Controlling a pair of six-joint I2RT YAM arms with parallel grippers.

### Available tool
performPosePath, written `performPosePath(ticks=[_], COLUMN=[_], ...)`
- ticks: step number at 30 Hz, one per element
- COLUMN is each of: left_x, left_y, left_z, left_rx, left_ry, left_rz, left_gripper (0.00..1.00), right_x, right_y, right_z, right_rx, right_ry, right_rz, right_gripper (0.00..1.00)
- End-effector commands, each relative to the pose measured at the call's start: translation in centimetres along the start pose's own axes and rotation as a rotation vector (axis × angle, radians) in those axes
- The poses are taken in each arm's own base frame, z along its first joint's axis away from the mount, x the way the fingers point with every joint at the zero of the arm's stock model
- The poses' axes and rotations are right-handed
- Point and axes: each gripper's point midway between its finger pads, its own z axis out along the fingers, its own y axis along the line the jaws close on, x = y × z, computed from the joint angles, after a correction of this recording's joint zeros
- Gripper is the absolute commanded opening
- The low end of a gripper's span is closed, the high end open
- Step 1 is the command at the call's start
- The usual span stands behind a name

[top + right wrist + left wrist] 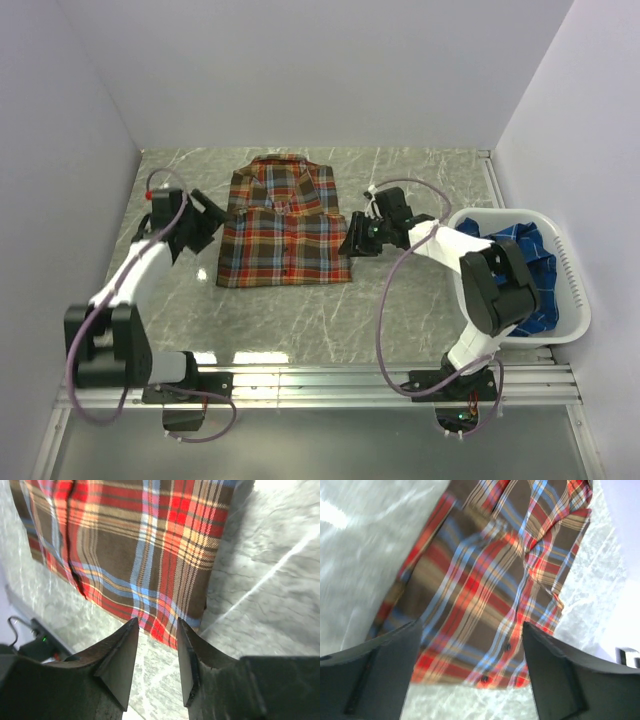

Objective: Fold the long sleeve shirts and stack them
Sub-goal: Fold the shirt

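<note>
A grey marbled worktop [400,300] sits boxed in by pale walls [300,70]. The red shirt [285,235] lies folded at the centre of the top view. The blue shirt [530,260] is heaped in a white basket [572,290] at right. The left arm reaches up to the red shirt's left edge, its end effector [210,215] spread wide and empty. The right arm bends in from the right, and its end effector [355,238] is narrowly parted at the shirt's right edge, with no cloth between the fingers.

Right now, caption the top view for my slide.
Folded red plaid shirt lies between the left gripper and right gripper; blue shirt sits in the white basket.
</note>
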Motion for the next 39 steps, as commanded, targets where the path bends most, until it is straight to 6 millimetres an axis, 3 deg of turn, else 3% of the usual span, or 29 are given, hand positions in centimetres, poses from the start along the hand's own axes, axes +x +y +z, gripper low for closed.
performPosePath(ticks=[1, 3, 5, 6, 8, 9, 10, 12, 13, 15, 19, 21, 24, 25, 26, 27, 28, 29, 31, 32, 33, 34, 35, 36, 37, 39], left_x=[-0.8, -2.3, -2.4, -2.2, -1.7, -2.5, -2.1, -2.4, -1.9, -1.5, 0.7, 1.7, 3.0, 2.7, 4.3, 4.9, 3.9, 5.9, 5.7, 7.7, 8.4, 8.1, 10.0, 11.2, 11.2, 12.5], left_y=[-1.5, -3.1, -2.4, -4.1, -3.4, -4.4, -3.5, -3.8, -3.2, -2.3, 2.5, 4.9, 7.9, 7.7, 9.6, 10.0, 10.0, 11.8, 11.6, 13.2, 13.2, 12.3, 13.4, 12.6, 11.7, 11.4], left_z=[2.4, 3.5, 5.9, 6.5, 9.0, 9.6, 11.1, 12.3, 13.3, 14.1, 15.0, 14.4, 12.9, 12.0, 10.9, 10.2, 9.0, 7.6, 5.6, 4.3, 3.5, 2.6, 1.6, 1.0, 0.2, -1.2], left_rx=[0.015, 0.023, -0.016, 0.008, -0.032, -0.030, -0.067, -0.083, -0.104, -0.136, -0.282, -0.347, -0.420, -0.413, -0.450, -0.459, -0.435, -0.460, -0.410, -0.422, -0.410, -0.356, -0.358, -0.307, -0.253, -0.236], left_ry=[0.054, 0.043, 0.072, 0.078, 0.116, 0.096, 0.116, 0.115, 0.131, 0.136, 0.175, 0.197, 0.225, 0.208, 0.235, 0.235, 0.197, 0.232, 0.193, 0.230, 0.233, 0.205, 0.237, 0.278, 0.270, 0.303], left_rz=[0.133, 0.150, 0.146, 0.166, 0.171, 0.188, 0.202, 0.231, 0.235, 0.217, 0.134, 0.075, -0.010, -0.032, -0.054, -0.081, -0.109, -0.134, -0.182, -0.215, -0.232, -0.231, -0.248, -0.271, -0.263, -0.219], left_gripper=[0.84, 0.80, 0.72, 0.70, 0.63, 0.62, 0.60, 0.57, 0.50, 0.47, 0.38, 0.31, 0.29, 0.30, 0.30, 0.30, 0.30, 0.31, 0.35, 0.36, 0.38, 0.42, 0.45, 0.49, 0.56, 0.62], right_x=[-0.6, -0.6, 0.3, 0.6, 1.2, 1.4, 1.3, 1.6, 1.4, 1.8, 2.4, 3.1, 3.1, 2.2, 2.2, 1.7, 0.0, -0.5, -3.8, -4.2, -5.2, -7.5, -8.1, -8.9, -10.7, -11.9], right_y=[1.1, 1.5, 2.6, 2.7, 3.3, 3.1, 3.4, 3.7, 4.0, 3.5, 1.8, 0.4, -1.4, -1.6, -2.8, -3.4, -3.7, -4.5, -4.4, -5.7, -5.7, -4.6, -4.7, -4.2, -2.6, -1.8], right_z=[-1.3, -1.4, -0.9, -0.6, 0.0, 0.5, 0.7, 1.3, 1.5, 2.3, 3.9, 4.6, 5.1, 5.0, 5.2, 5.3, 5.0, 5.4, 5.5, 5.8, 6.0, 6.1, 6.8, 7.1, 7.2, 7.7], right_rx=[0.071, 0.108, 0.109, 0.121, 0.124, 0.134, 0.133, 0.125, 0.122, 0.139, 0.201, 0.241, 0.292, 0.300, 0.337, 0.351, 0.362, 0.381, 0.392, 0.417, 0.416, 0.394, 0.388, 0.373, 0.328, 0.297], right_ry=[-0.069, -0.084, -0.074, -0.071, -0.063, -0.055, -0.057, -0.047, -0.048, -0.017, 0.045, 0.084, 0.125, 0.117, 0.132, 0.133, 0.109, 0.115, 0.070, 0.085, 0.075, 0.031, 0.031, 0.020, -0.014, -0.033], right_rz=[-0.063, -0.073, -0.091, -0.095, -0.097, -0.093, -0.085, -0.089, -0.091, -0.088, -0.081, -0.080, -0.095, -0.093, -0.089, -0.099, -0.094, -0.091, -0.108, -0.090, -0.101, -0.117, -0.122, -0.147, -0.166, -0.178], right_gripper=[0.45, 0.45, 0.45, 0.45, 0.45, 0.45, 0.45, 0.45, 0.45, 0.45, 0.45, 0.45, 0.45, 0.45, 0.45, 0.45, 0.45, 0.45, 0.45, 0.45, 0.45, 0.45, 0.45, 0.45, 0.45, 0.45])
